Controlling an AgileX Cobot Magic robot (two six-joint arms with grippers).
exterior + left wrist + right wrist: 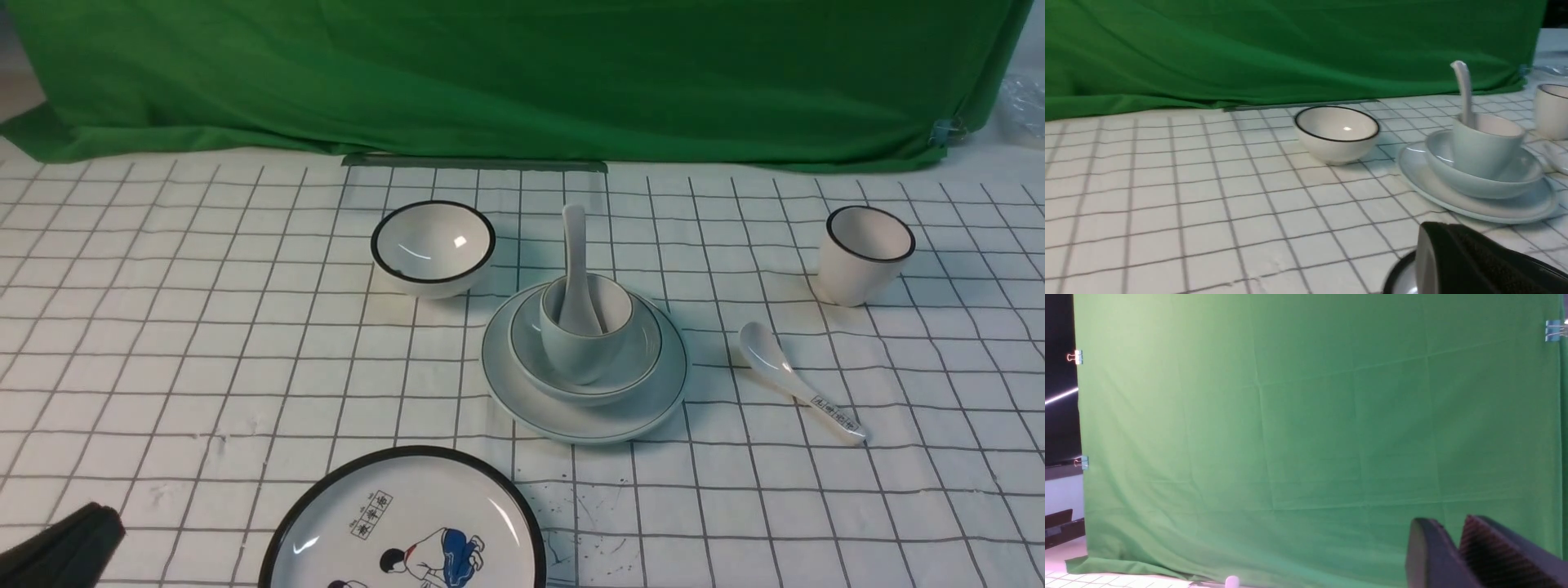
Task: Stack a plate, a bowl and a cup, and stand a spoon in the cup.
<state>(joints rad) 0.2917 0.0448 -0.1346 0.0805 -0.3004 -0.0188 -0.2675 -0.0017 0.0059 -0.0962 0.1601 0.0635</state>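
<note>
The pale blue-grey plate (571, 420) lies mid-table. The matching bowl (641, 363) sits on it and the cup (580, 355) stands in the bowl. The plain white spoon (575, 253) stands in the cup, handle up, leaning toward the back. The left wrist view shows the same stack: plate (1474, 206), bowl (1478, 185), cup (1482, 151) and spoon (1464, 90). My left gripper (102, 518) is low at the near left, far from the stack, shut and empty (1437, 232). My right gripper (1443, 524) is out of the front view, part open and empty, facing the green cloth.
A black-rimmed white bowl (433, 245) stands behind and left of the stack. A black-rimmed white cup (865, 253) is at the far right. A spoon with black characters (796, 380) lies right of the stack. A cartoon plate (408, 531) sits at the near edge. A green cloth (522, 82) hangs behind.
</note>
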